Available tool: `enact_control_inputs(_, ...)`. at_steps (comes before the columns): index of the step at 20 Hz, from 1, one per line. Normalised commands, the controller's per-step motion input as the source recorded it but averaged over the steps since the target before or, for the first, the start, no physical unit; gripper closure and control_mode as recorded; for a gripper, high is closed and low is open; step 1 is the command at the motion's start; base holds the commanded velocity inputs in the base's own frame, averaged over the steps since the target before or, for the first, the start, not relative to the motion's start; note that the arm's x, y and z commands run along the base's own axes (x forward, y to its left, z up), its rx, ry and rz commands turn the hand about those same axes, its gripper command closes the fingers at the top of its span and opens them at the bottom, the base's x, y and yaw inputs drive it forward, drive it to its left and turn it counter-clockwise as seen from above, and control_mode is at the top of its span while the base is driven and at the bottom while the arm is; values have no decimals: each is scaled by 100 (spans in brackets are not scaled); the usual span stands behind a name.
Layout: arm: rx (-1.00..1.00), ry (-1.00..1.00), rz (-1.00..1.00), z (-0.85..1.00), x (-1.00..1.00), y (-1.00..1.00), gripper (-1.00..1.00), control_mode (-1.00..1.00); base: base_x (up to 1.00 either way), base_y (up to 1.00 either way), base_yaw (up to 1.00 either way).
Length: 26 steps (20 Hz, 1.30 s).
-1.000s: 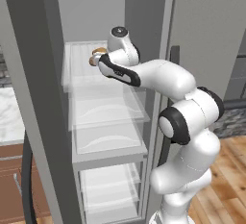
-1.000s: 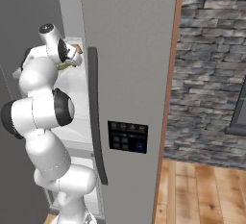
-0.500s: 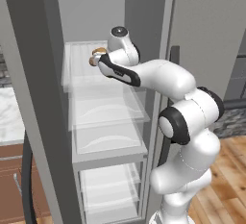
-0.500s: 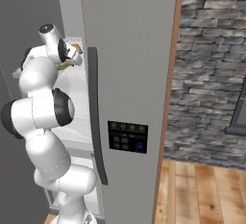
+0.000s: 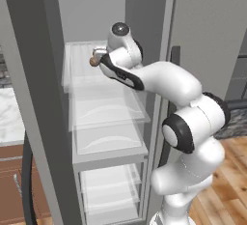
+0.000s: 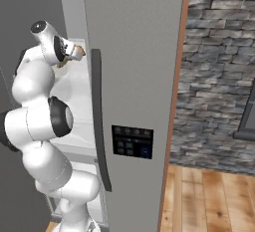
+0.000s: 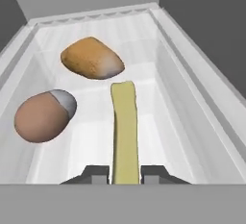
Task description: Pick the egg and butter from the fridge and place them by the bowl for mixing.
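Observation:
In the hand view the butter (image 7: 124, 127), a thin olive-yellow stick, lies lengthwise on the fridge's top glass shelf (image 7: 178, 98). My gripper (image 7: 126, 172) is shut on its near end, one dark finger tip on each side. The egg (image 7: 41, 117), a brown ovoid, rests to the stick's left, apart from it. In the left base view the arm reaches into the open fridge (image 5: 29, 103), the gripper (image 5: 100, 55) at the top shelf beside the egg (image 5: 94, 62). The right base view has the hand (image 6: 69, 54) behind the fridge door (image 6: 134, 76). The bowl is out of view.
A larger orange-tan oval lump (image 7: 92, 58) lies further back on the same shelf, just past the butter's far end. Raised shelf rims and the fridge walls close in on both sides. Lower glass shelves (image 5: 108, 118) sit below. A stone wall (image 6: 219, 71) stands to the right.
The jaws have closed from wide open onto the butter's near end. The arm and the hand have shifted slightly at the top shelf.

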Motion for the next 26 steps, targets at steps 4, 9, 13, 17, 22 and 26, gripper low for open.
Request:
enact_control_inputs(4, -3, -33, -5, 66, -90, 7, 100, -100, 0, 0, 0)
enact_control_inputs(9, 12, -4, -16, 93, -100, 0, 100, -100, 0, 0, 0)
enact_control_inputs(13, 10, -1, -18, 58, -100, 0, 100, -100, 0, 0, 0)
enact_control_inputs(17, 2, -1, -10, -9, -100, 0, 100, -100, 0, 0, 0)
enact_control_inputs(22, 1, 1, -5, -87, -100, -4, 100, -100, 0, 0, 0)
enact_control_inputs(26, 14, 14, -1, -73, -100, -42, 100, -100, 0, 0, 0)
